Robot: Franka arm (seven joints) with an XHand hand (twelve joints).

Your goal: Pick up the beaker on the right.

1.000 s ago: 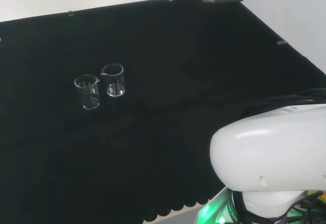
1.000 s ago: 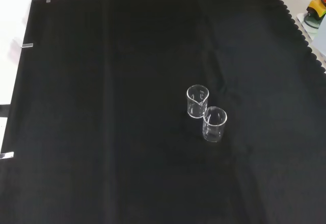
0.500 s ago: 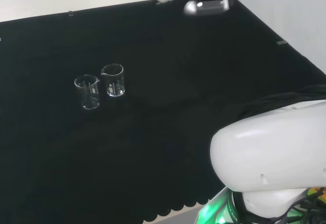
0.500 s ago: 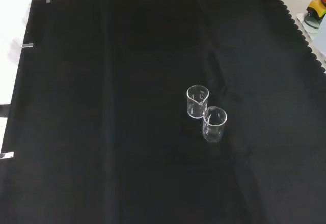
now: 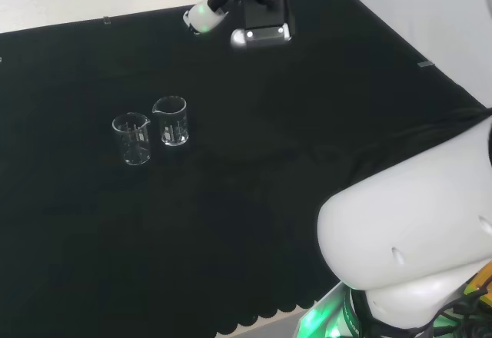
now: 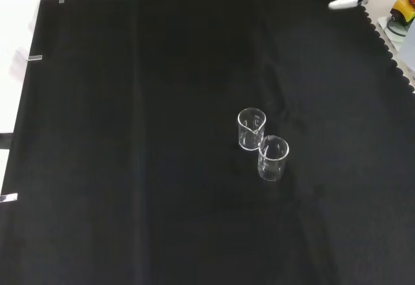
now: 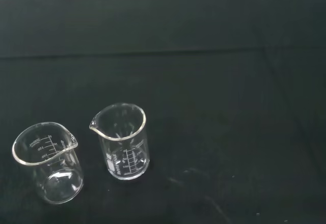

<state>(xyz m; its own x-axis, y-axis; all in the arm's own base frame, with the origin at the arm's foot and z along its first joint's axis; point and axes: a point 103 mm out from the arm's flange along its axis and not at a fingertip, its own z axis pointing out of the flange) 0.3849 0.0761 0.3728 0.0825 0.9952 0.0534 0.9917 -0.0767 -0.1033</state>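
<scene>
Two small clear glass beakers with printed scales stand upright and close together on the black cloth. In the head view the right beaker (image 5: 172, 120) has its spout to the left, and the left beaker (image 5: 132, 138) stands a little nearer. In the front view the same pair shows as the farther beaker (image 6: 251, 129) and the nearer beaker (image 6: 273, 157). The wrist view has both ahead: the spouted beaker (image 7: 124, 141) and its neighbour (image 7: 48, 161). The hand (image 5: 206, 15) hangs high over the far side of the cloth, well apart from the beakers, open and holding nothing. Its white fingertips (image 6: 343, 2) show at the front view's top.
The black cloth (image 5: 254, 200) reaches all round the beakers. The arm's big white link (image 5: 407, 246) takes up the head view's lower right. Something coloured (image 6: 403, 10) lies off the cloth at the front view's upper right corner.
The hand has moved left and lower in the head view, toward the beakers, and its fingertips have entered the front view's top edge. Both beakers stand where they were.
</scene>
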